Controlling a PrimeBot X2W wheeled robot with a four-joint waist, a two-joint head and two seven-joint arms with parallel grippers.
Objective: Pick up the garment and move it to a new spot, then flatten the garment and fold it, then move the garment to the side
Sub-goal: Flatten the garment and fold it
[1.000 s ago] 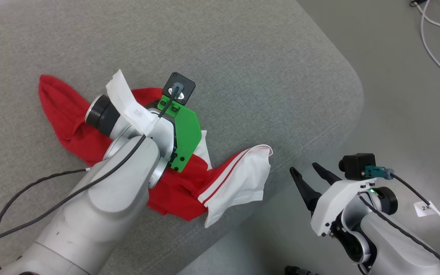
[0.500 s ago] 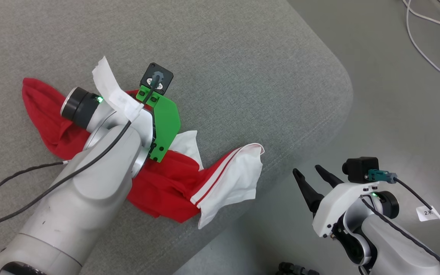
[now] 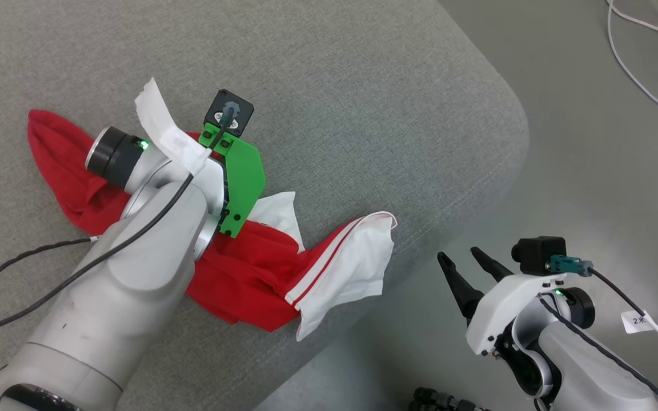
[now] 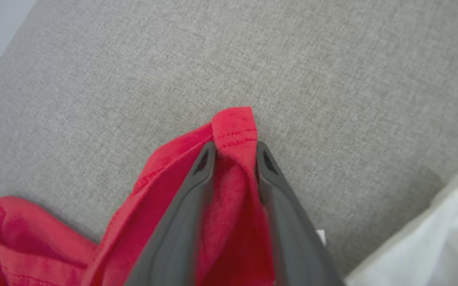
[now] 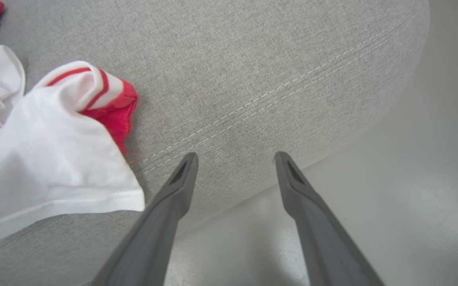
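Note:
A crumpled red and white garment [image 3: 260, 274] lies on the grey cushion [image 3: 334, 85], its white sleeve [image 3: 346, 268] near the cushion's front edge. In the left wrist view my left gripper [image 4: 235, 149] is closing on a red hem fold of the garment [image 4: 235, 127]. From the head, the left forearm [image 3: 152, 251] covers that gripper and much of the cloth. My right gripper [image 3: 466, 262] hangs open off the cushion's right front edge, over the floor. The right wrist view has its fingers [image 5: 181, 178] apart, with the white sleeve [image 5: 46, 159] to their left.
The cushion's rounded corner [image 3: 506, 114] and stitched edge [image 5: 272, 95] border a pale floor [image 3: 603, 142]. A white cable [image 3: 637, 74] trails on the floor at the upper right. Dark cables hang from both arms.
The left gripper has begun to close on the garment since a second ago, and the garment lies in about the same place. The right gripper stays open in about the same place.

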